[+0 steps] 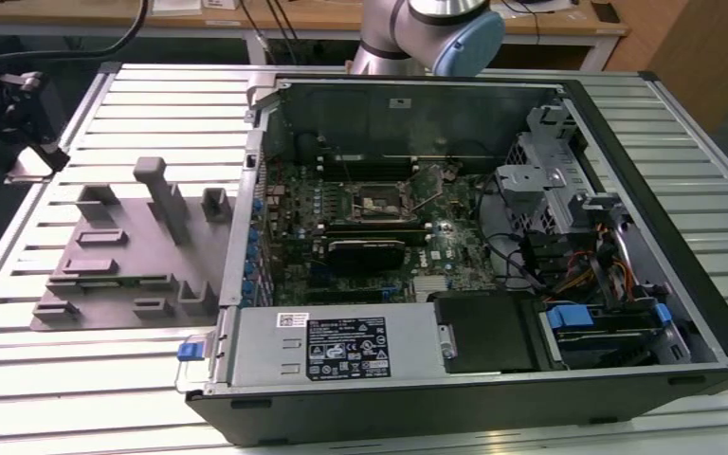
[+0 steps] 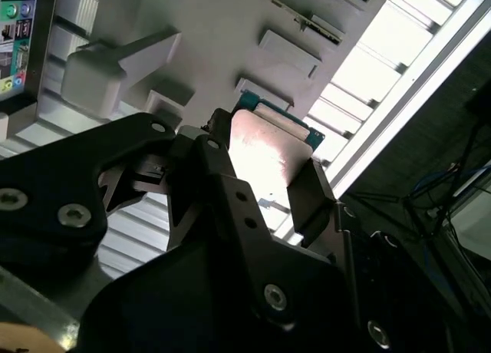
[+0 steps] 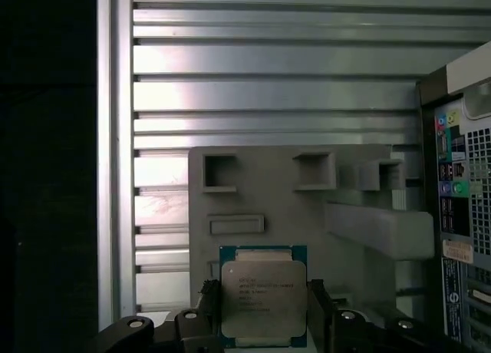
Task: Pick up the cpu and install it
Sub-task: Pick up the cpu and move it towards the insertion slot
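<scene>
Although its recesses are too shadowed to tell what they hold, the grey moulded fixture (image 1: pixel 111 256) at the exterior view's left lies plainly on the slatted aluminium table (image 1: pixel 73 379), posts upright. Just to its right the open computer case (image 1: pixel 465 417) lies on its side, the green motherboard (image 1: pixel 338 190) exposed; the dark socket (image 1: pixel 381 201) sits near the board's middle, though whether its frame is open or latched cannot be made out. A boxy power supply (image 1: pixel 326 346) covers the board's near edge, and farther right a drive cage (image 1: pixel 548 166) and a tangle of cables (image 1: pixel 579 261) hide the rest. Behind the case, the robot arm (image 1: pixel 434 33) is cut off by the picture's top edge. In the first wrist view the gripper (image 3: pixel 263 311) grasps the cpu (image 3: pixel 263 291) by two opposite sides, one dark finger (image 3: pixel 318 311) pressed to each; the chip's silver top faces the camera, its print too small to read and its lowest edge just in view. It hangs in front of the fixture, beside the case's rear ports (image 3: pixel 449 184); it does not touch the fixture. In the second wrist view the gripper's black body covers part of the cpu (image 2: pixel 268 157), leaving a glaring metal face and a strip of green rim.
</scene>
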Controlling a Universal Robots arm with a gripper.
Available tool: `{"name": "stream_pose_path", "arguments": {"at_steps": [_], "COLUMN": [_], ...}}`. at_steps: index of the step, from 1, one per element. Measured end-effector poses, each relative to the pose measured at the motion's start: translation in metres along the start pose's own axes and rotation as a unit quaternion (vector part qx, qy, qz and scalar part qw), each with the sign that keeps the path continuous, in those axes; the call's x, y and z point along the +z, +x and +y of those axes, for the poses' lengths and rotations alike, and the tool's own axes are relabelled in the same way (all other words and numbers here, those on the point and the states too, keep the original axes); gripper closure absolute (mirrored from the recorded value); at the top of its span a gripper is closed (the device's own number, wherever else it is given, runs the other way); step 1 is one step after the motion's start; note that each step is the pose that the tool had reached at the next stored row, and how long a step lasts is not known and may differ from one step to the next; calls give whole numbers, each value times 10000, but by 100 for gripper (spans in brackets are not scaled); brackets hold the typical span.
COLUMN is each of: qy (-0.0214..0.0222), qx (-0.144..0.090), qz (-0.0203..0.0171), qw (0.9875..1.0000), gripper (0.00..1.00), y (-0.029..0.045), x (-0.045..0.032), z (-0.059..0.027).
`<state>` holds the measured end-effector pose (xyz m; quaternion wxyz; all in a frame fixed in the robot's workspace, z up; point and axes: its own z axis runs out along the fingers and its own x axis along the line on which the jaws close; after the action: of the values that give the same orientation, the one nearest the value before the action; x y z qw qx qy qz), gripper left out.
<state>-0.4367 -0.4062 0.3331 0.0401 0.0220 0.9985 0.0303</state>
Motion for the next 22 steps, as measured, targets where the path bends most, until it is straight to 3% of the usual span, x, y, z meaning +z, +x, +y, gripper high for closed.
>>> {"name": "stream_pose_path", "arguments": {"at_steps": [22], "qy": [-48], "qx": [-4], "qz": [-123], "qw": [9999], "gripper": [46], "y": [-41], "x": [-522], "z": [34]}}
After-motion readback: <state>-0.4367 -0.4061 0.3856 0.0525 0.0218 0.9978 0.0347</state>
